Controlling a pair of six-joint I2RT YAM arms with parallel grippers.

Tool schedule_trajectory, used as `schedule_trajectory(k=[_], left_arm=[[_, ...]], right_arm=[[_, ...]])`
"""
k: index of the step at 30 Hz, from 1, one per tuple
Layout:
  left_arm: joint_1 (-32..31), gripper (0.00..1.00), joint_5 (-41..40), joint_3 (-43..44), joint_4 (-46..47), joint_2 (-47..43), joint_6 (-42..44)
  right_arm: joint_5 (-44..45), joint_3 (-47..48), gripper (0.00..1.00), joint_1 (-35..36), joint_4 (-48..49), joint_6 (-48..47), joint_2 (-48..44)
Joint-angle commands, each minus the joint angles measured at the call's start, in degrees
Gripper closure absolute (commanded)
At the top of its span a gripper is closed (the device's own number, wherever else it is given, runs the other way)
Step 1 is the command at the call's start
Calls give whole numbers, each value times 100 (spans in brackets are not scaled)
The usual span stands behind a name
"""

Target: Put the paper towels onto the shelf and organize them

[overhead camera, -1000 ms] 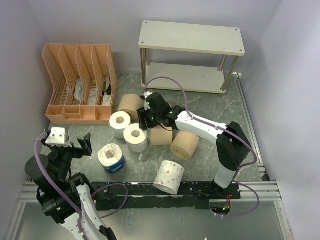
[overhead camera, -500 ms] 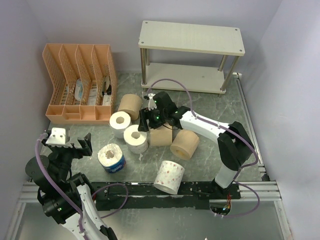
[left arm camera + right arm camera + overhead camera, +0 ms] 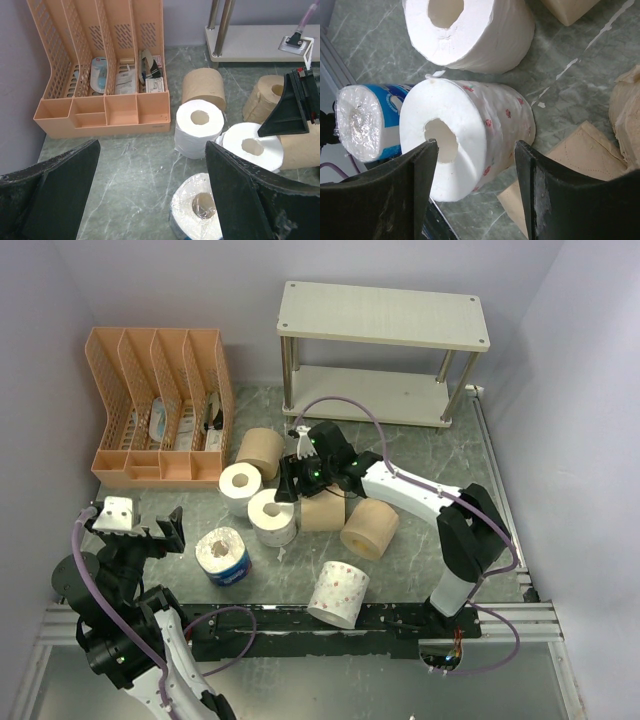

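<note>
The shelf (image 3: 380, 315) stands at the back with both boards bare; its lower board shows in the left wrist view (image 3: 260, 42). Eight paper towel rolls sit on the table. My right gripper (image 3: 290, 483) is open over an upright white roll with red specks (image 3: 272, 515). In the right wrist view that gripper (image 3: 476, 145) has a finger on either side of this roll (image 3: 485, 125). Around it are a white roll (image 3: 240, 487), four tan rolls (image 3: 262, 450) (image 3: 323, 510) (image 3: 369, 529), a blue-wrapped roll (image 3: 222, 556) and a speckled white roll on its side (image 3: 338, 593). My left gripper (image 3: 135, 530) is open and empty.
An orange mesh file organizer (image 3: 160, 405) with small items stands at the back left. The enclosure walls close in the table on three sides. A black rail (image 3: 400, 618) runs along the near edge. In the left wrist view the blue-wrapped roll (image 3: 197, 212) lies just ahead of my left gripper (image 3: 152, 147).
My right gripper has shifted slightly right and settled over the speckled white roll. The left arm has barely moved. No roll has moved.
</note>
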Motion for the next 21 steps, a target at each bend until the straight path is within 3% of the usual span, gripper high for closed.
schedule_trajectory(k=[1,14,16,18,21], left_arm=[[111,2,155,-39,48,-82,68],[194,2,236,-48,34,-71,103],[200,2,247,-48,35,-73,113],[201,2,267,-48,25,-59,120],[216,2,282,-48,32,-70,129]], right_arm=[[95,-21,39,-35,9,-3,116],[292,146,55,-23,-105,-24,384],[301,177,69,-22,-132,-27,424],[332,227,97,-19,-192,4,441],[410,291,100,-25,-260,94,349]])
